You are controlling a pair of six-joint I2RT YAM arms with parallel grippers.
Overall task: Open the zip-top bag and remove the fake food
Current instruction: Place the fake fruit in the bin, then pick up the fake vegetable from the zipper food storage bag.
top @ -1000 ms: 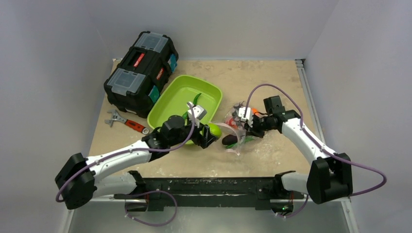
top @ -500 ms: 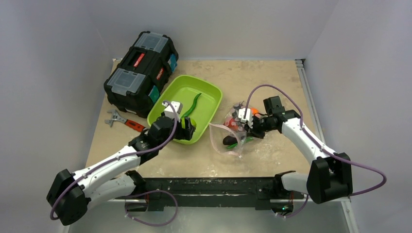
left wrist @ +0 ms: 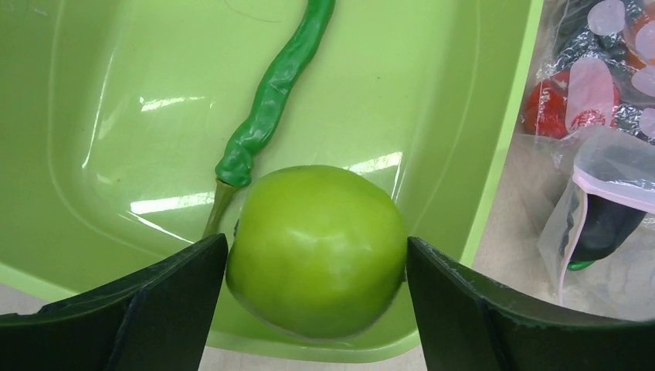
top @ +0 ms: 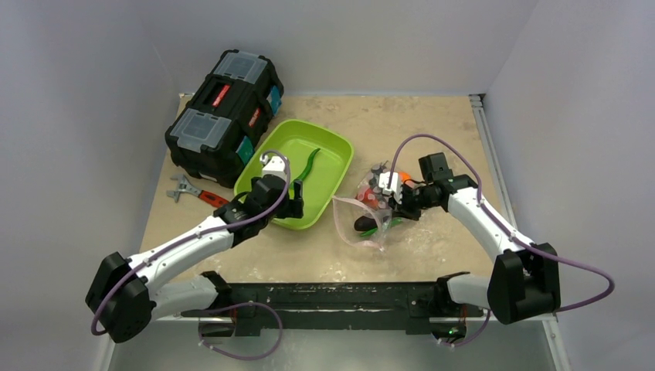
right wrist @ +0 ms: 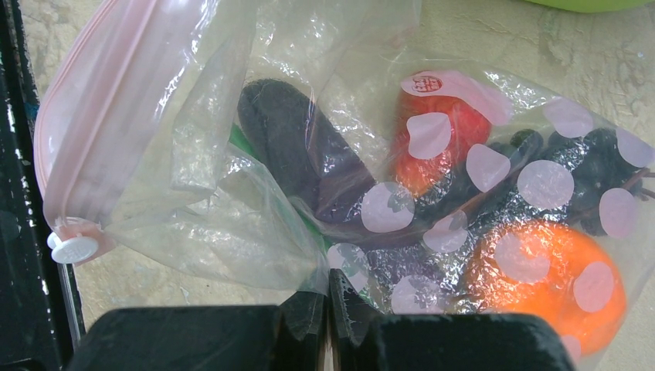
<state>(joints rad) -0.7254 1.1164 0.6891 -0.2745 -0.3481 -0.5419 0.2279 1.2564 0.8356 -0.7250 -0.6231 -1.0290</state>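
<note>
Left tool grasping the lime-green ball over the green tray: release low, inside the rim, while the right tool is clenched on the zip-top bag.

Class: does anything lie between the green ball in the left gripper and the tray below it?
Nothing visible does. The green ball sits in the left gripper over the near end of the tray. The long green pod lies farther in, just off to one side.

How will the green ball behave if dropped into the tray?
Probably rolls: the lime-green ball is round, and the tray has a smooth curved floor. Its glossy highlights suggest slippery, rigid plastic, so the left gripper could lose it sideways.
</note>
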